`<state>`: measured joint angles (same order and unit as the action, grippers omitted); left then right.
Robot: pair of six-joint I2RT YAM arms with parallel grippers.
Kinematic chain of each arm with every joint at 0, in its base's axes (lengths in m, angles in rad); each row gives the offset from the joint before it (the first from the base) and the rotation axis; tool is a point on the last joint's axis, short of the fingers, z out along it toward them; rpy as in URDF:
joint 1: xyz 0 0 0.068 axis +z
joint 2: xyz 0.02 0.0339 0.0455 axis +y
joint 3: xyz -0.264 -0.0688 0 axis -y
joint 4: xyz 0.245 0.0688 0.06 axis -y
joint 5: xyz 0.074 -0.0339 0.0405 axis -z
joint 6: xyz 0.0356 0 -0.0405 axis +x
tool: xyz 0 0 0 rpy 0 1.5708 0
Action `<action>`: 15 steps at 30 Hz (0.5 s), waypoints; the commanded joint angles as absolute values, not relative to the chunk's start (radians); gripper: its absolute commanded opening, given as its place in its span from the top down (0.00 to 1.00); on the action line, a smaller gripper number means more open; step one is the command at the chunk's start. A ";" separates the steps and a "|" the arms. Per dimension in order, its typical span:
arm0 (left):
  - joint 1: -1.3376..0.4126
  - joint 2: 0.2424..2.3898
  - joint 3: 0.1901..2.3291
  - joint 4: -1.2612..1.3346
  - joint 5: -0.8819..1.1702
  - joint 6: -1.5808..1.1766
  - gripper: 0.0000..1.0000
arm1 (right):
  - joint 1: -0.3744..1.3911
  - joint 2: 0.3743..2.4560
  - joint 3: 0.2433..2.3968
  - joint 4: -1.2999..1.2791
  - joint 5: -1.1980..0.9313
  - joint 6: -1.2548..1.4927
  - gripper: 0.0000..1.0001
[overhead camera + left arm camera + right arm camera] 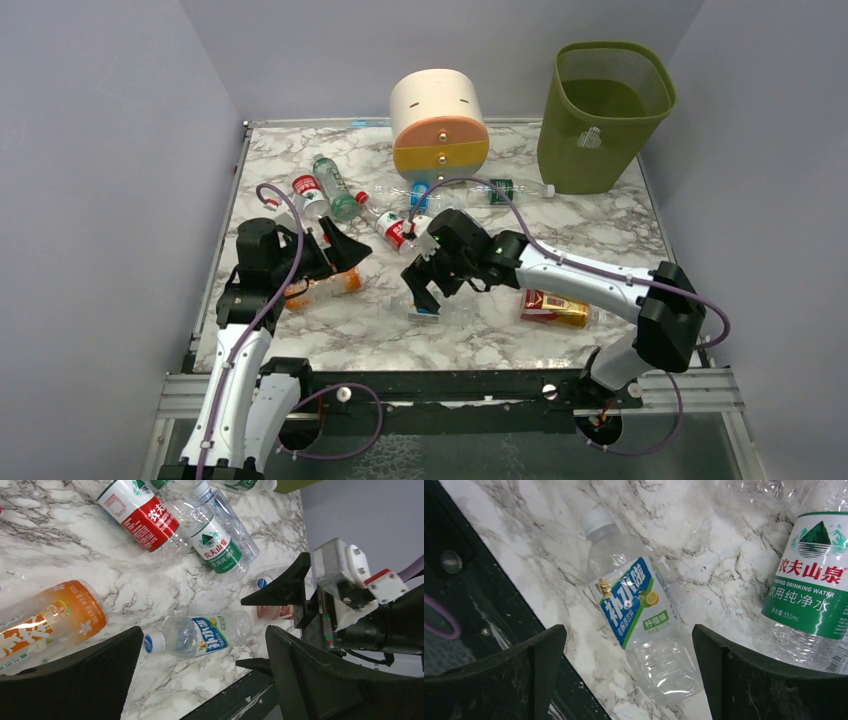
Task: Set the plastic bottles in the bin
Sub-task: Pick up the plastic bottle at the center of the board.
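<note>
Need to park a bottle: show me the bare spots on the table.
Bare: right side, between bin and red packet; near edge in front of orange bottle. Crowded: plastic bottles before the drawer unit.

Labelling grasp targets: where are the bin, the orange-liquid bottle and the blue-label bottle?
bin [578, 160], top external view, front mesh wall.
orange-liquid bottle [60, 616], left wrist view, orange body.
blue-label bottle [631, 603], right wrist view, blue label.
</note>
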<state>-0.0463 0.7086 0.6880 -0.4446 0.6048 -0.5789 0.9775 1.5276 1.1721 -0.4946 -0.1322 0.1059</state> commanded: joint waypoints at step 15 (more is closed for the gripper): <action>-0.048 0.716 0.680 -0.470 0.537 -0.559 0.01 | 1.071 1.750 1.176 -0.481 -0.037 -0.038 0.00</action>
